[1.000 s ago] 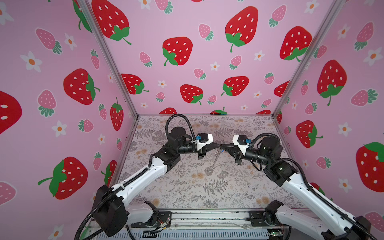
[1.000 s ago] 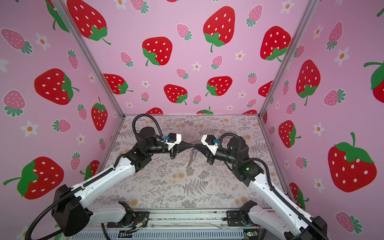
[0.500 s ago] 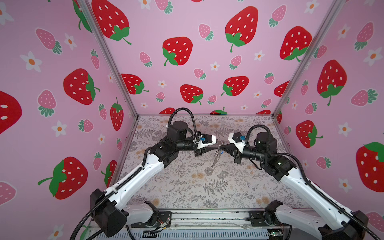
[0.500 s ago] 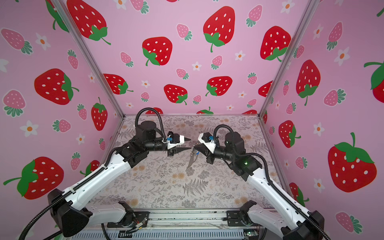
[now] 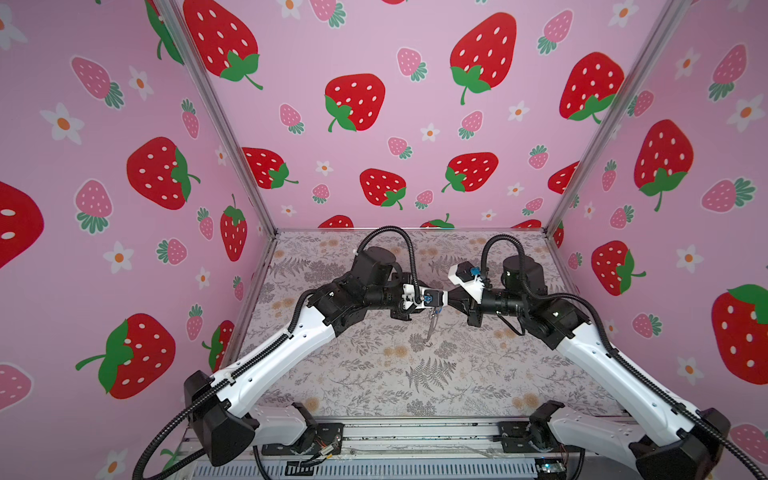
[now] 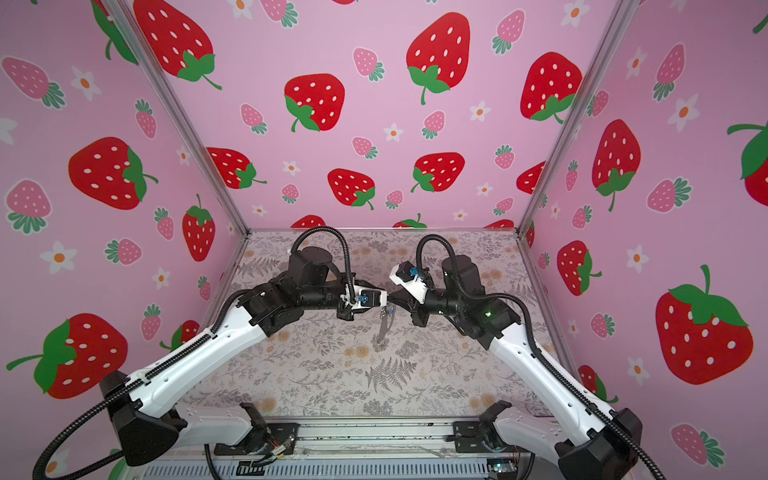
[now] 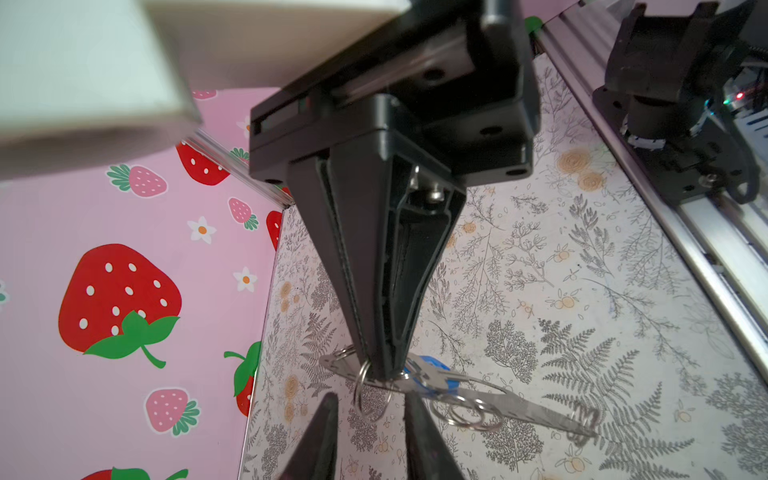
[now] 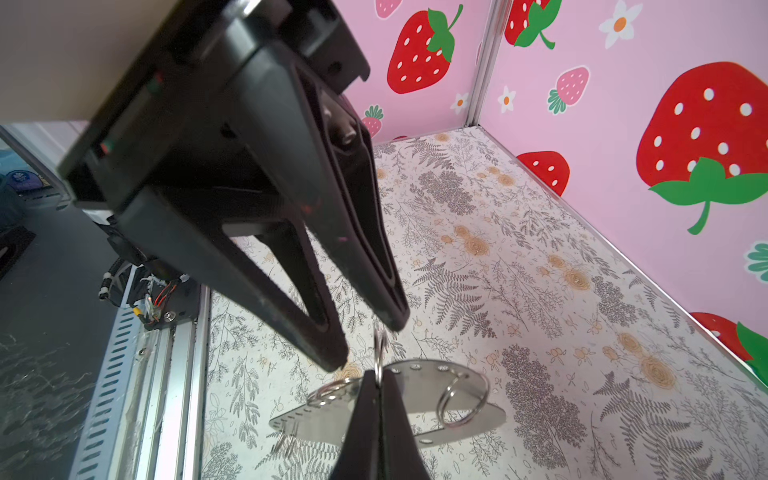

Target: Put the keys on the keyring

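Strawberry walls (image 5: 374, 50) all round, fern-print table (image 5: 374, 374) below. Right gripper (image 8: 376, 380) is pinched tight on the keyring (image 8: 419, 395), which hangs between both arms. Left gripper (image 8: 368, 343) has its fingers apart around one ring (image 8: 378, 353). Blue-tagged keys (image 7: 432, 369) sit right against the keyring.

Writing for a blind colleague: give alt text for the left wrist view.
The right gripper, shut, pinches the curved grey keyring over the floral table. A blue key tag shows beside its tip; the left gripper stands open facing it.

Behind right end effector (image 7: 380, 370), blue tag (image 7: 430, 368) mostly hidden; key (image 7: 436, 378) apparently partly covered.
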Controlling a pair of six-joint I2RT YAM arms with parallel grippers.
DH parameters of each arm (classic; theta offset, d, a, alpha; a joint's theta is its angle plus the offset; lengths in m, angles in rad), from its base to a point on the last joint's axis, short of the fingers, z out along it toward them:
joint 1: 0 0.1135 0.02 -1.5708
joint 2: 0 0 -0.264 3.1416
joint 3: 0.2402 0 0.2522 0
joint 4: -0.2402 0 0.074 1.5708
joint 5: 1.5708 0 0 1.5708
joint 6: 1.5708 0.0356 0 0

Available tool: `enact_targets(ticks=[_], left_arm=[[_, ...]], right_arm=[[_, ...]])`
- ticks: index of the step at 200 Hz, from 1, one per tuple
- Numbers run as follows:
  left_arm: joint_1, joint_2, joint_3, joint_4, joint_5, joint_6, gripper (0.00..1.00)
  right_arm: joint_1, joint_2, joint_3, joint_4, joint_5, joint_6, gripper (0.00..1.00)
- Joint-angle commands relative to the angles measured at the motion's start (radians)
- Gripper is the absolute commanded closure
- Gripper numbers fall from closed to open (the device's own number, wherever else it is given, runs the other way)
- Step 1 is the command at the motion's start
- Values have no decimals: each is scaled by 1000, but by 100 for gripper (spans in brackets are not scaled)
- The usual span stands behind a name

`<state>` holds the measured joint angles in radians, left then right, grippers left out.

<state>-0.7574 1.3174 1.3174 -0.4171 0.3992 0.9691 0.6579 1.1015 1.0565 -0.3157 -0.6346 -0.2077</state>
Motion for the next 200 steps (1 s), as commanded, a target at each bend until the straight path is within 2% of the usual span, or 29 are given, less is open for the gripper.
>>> enact_targets(ticks=[1, 38, 129, 200], left_arm=[[-10, 3, 54, -22, -30, 31, 72], [-18, 22, 73, -41, -22, 33, 81], [-28, 81, 126, -116, -17, 61, 82], [-28, 113, 155, -176, 2, 79, 80]], right_arm=[[-5, -1, 30, -11, -37, -24, 100], [-4, -2, 31, -11, -40, -35, 100], [-4, 10, 48, -33, -54, -65, 100], [-4, -32, 27, 23, 13, -160, 100]])
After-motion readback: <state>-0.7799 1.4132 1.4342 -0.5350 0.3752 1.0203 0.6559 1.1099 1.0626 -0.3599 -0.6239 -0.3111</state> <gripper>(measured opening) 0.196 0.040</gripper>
